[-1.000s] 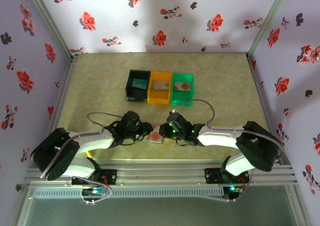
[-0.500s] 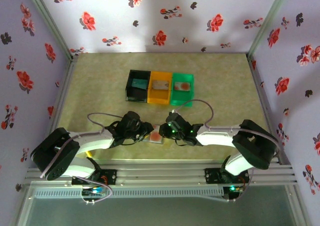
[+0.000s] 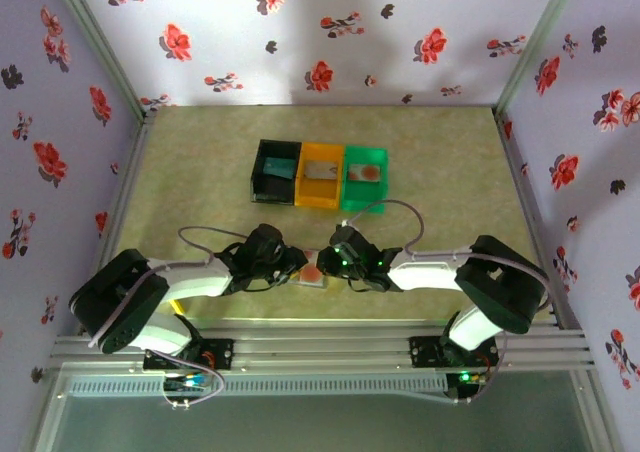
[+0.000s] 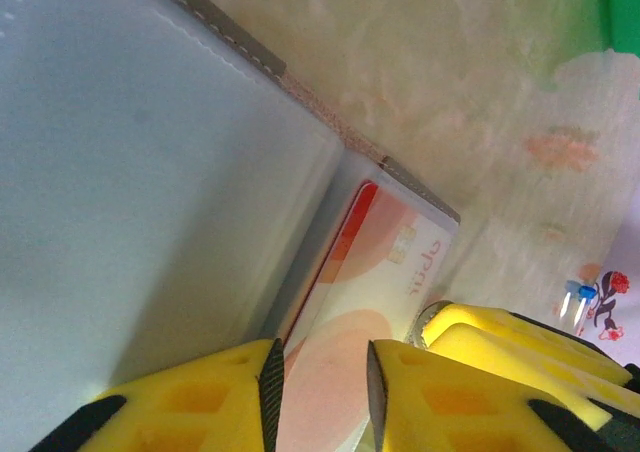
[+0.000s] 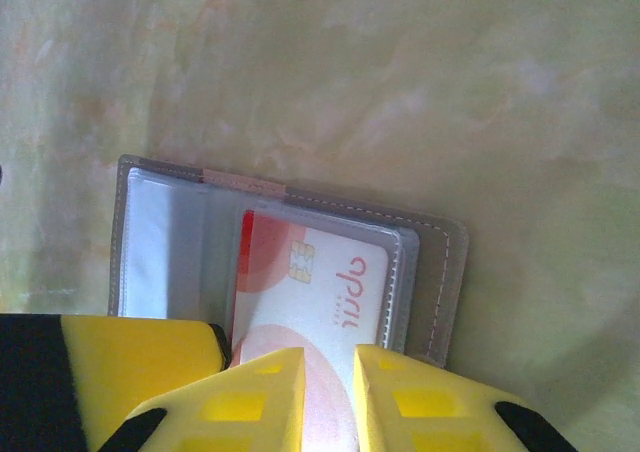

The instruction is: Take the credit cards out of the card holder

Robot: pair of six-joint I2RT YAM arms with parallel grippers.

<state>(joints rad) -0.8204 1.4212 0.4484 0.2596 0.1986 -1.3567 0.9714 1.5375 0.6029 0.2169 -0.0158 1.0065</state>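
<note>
Right gripper [image 5: 328, 377] has its yellow fingers a narrow gap apart, with nothing pinched in the gap. The face of the pale card [image 5: 320, 272] shows between them. I cannot tell whether the tips press on it.

Left gripper [image 4: 320, 372] stands the same way from the other side. Its jaws are slightly apart over the same card's orange-red round mark, and one finger [image 4: 215, 397] is against the holder's clear sleeve.

That card sits in the clear pocket of the right-hand panel of the card holder [image 5: 442, 267], chip and red corner showing. The holder lies open and flat, a grey bifold with stitched edges.

From above, both grippers meet nose to nose over the holder, which lies near the front edge of the olive marbled table [image 3: 200, 182], between the two arms.

Further back, well apart from the holder, three bins touch in a row. The black bin [image 3: 262, 148] holds a blue-grey card [image 3: 275, 182]. The orange bin [image 3: 320, 204] holds a greyish card [image 3: 320, 175]. The green bin [image 3: 366, 153] holds a spotted card [image 3: 366, 175], pale with a red mark.

Floral walls [image 3: 400, 32] enclose the table.
</note>
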